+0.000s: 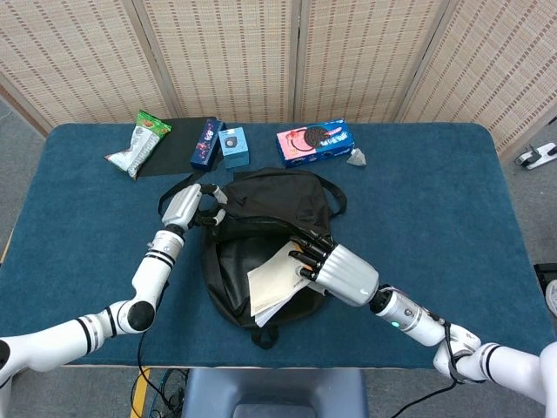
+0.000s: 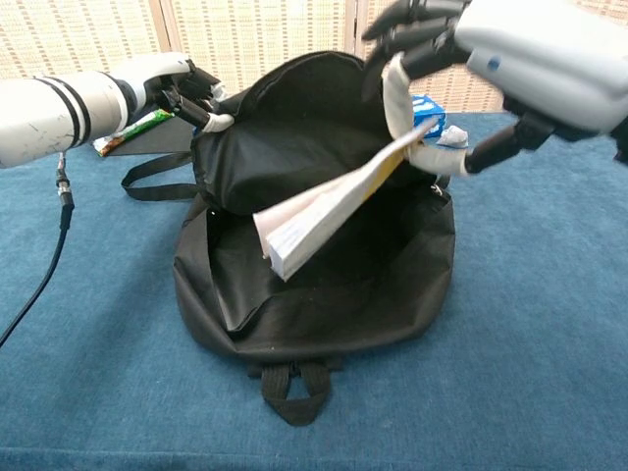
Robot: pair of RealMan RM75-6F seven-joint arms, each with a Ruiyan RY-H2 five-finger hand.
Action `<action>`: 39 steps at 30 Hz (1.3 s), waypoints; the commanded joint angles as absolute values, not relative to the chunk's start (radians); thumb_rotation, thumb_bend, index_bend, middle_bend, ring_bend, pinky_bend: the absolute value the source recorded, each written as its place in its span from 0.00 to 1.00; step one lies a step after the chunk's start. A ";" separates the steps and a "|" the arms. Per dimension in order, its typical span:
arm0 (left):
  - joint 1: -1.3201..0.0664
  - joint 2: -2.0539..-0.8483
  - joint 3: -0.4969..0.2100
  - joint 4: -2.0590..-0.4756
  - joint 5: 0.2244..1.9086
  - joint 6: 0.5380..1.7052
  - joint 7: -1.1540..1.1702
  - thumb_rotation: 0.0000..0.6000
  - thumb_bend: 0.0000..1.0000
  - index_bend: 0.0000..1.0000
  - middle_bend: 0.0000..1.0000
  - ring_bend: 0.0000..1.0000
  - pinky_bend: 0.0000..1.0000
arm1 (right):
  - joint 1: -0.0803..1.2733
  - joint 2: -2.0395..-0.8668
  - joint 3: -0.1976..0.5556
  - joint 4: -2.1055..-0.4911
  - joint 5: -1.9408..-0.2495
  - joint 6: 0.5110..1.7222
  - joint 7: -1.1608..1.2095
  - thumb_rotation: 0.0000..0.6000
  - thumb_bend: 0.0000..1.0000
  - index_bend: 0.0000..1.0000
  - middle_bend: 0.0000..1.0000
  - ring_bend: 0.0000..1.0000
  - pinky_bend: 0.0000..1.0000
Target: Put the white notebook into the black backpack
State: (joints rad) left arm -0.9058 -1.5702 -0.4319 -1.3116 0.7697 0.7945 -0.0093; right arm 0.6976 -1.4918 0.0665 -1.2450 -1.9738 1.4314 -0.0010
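Right hand (image 2: 471,69) pinches the thin white soft-covered notebook (image 2: 329,211) by its yellow-edged end, other fingers (image 2: 402,20) spread above. Notebook hangs tilted, free end in the mouth of the floppy black fabric backpack (image 2: 314,294). Pages sag: light, bendy; best held at the spine. Left hand (image 2: 182,88) clamps the flap rim, holding the mouth wide; room lies below the fingers.
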 commanded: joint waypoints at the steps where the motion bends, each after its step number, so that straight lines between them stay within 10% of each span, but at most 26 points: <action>1: -0.904 -1.562 -0.432 -1.321 0.765 0.794 -0.013 1.00 0.50 0.76 0.40 0.31 0.14 | 0.707 -1.530 0.026 -1.182 -1.974 1.389 -0.009 1.00 0.65 0.61 0.34 0.16 0.09; 39: -0.892 -1.451 -0.402 -1.476 0.738 0.769 -0.046 1.00 0.50 0.75 0.39 0.31 0.14 | 0.857 -1.815 0.050 -0.786 -1.810 1.136 -0.182 1.00 0.65 0.64 0.27 0.10 0.01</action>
